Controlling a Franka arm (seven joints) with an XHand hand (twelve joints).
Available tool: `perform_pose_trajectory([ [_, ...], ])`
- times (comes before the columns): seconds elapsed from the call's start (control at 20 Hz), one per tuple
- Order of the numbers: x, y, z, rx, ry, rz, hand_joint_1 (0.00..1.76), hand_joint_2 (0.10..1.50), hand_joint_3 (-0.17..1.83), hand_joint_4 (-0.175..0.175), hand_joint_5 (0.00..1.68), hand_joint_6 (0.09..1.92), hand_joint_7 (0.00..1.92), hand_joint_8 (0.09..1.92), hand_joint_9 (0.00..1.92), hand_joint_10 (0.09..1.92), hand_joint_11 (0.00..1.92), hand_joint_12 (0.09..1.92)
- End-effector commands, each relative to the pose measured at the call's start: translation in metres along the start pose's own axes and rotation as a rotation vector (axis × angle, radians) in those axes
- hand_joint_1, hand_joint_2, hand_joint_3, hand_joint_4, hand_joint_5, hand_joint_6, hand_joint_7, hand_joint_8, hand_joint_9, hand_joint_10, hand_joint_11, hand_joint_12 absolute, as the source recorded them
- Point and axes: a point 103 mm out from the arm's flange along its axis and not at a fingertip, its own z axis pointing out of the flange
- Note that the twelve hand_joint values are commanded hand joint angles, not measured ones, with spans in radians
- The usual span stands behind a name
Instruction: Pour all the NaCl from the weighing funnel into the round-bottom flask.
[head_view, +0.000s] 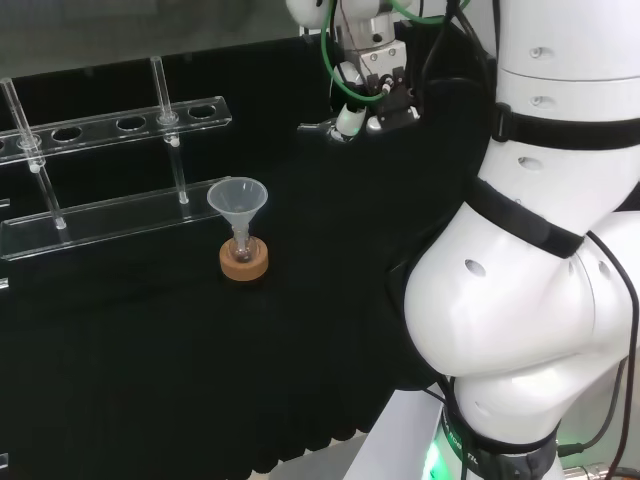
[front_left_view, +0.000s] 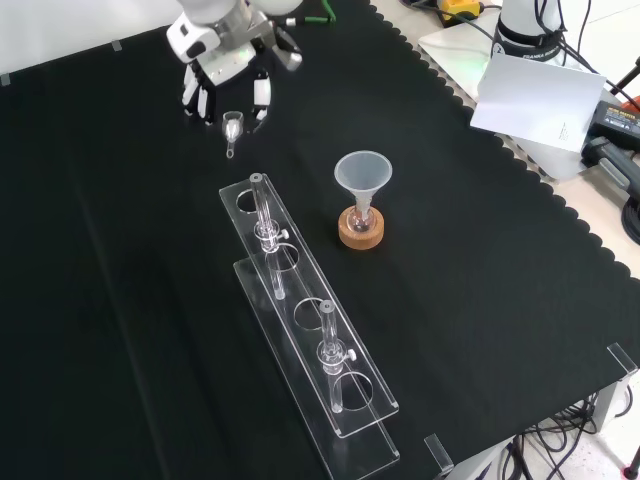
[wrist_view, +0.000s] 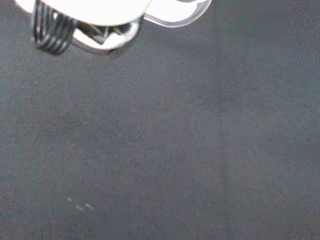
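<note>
Front view: the hand (front_left_view: 225, 75) holds the weighing funnel (front_left_view: 232, 130) above the cloth, well apart from the flask.

Its fingers are curled round the small clear weighing funnel, which hangs below them near the top of this view, its long axis about level and its narrow stem pointing sideways. The round-bottom flask (front_left_view: 360, 222) sits on its cork ring (front_left_view: 360, 236) just beside the clear tube rack (front_left_view: 300, 320), a wide plastic funnel (front_left_view: 362, 175) standing in its neck. I judge this the carry step, with pouring not yet begun. Next the weighing funnel needs bringing over the plastic funnel's mouth, then tipping so its stem points down into it.
</note>
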Motion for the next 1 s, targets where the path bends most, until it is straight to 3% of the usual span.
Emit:
perform_pose_trajectory([
  [0.05,-0.003,-0.025,-0.006,0.007,-0.003,0.01,1.13,0.64,0.66,0.175,1.31,0.61,0.6,0.69,0.95,0.38,0.84,1.03],
  [0.2,-0.011,-0.046,-0.012,-0.015,-0.004,0.017,1.13,0.64,0.66,0.175,1.31,0.61,0.6,0.69,0.95,0.38,0.84,1.03],
  [0.45,-0.011,-0.071,-0.025,-0.002,-0.01,0.021,1.13,0.64,0.66,0.175,1.31,0.61,0.59,0.69,0.95,0.38,0.84,1.03],
  [1.0,0.025,-0.114,-0.034,-0.023,-0.033,0.004,1.13,0.64,0.66,0.175,1.31,0.61,0.6,0.69,0.95,0.37,0.83,1.03],
])
